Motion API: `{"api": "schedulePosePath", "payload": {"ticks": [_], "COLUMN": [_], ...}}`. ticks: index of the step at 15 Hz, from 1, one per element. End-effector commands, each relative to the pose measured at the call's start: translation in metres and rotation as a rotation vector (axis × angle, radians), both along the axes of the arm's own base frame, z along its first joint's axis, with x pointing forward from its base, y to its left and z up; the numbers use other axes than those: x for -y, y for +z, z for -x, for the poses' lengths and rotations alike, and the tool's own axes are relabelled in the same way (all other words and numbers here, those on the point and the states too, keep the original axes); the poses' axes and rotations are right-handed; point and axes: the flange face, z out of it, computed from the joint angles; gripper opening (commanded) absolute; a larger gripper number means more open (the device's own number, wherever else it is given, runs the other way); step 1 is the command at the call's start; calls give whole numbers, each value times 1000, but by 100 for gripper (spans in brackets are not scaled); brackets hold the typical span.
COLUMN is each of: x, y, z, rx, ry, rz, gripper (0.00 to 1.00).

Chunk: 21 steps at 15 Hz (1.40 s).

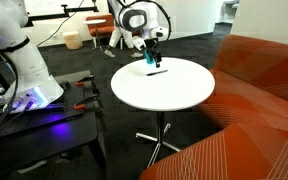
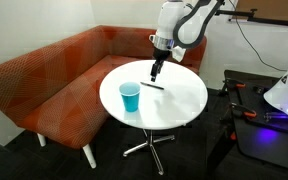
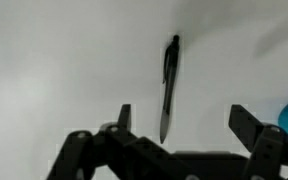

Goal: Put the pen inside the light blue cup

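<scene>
Now my gripper (image 3: 184,118) is spread wide and holds nothing. It hangs over the pen (image 3: 168,85), which lies flat on the white round table (image 2: 184,100). In the wrist view the pen runs up and down the middle of the frame, and my two fingers (image 3: 124,115) stand at the bottom, one on each side of it. The light blue cup (image 2: 130,97) stands upright near the pen but not touching it. It peeks in at the right edge of the wrist view.

What could go wrong? The pen sits closer to the finger on the left side of the frame. I think that finger may bump it first and push or roll it away. If I pinch it near one end, it may tip and slip out. The cup looks light, so a bump from my fingers or the pen could knock it over. If I let go too far to one side, the pen could hit the rim and fall back on the table.

I count one pen, one cup, one table under them and one gripper with two fingers.
</scene>
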Motion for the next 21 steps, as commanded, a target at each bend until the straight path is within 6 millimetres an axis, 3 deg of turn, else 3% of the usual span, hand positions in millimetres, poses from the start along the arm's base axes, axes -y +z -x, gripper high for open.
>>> {"api": "schedulePosePath", "payload": {"ticks": [1, 14, 21], "x": [1, -2, -1], "y": [-9, -41, -48], "z": [-17, -36, -39], "rx": [-36, -76, -90], "ry": [-8, -17, -36], "rz": [21, 35, 40], "gripper": [100, 100, 85]}}
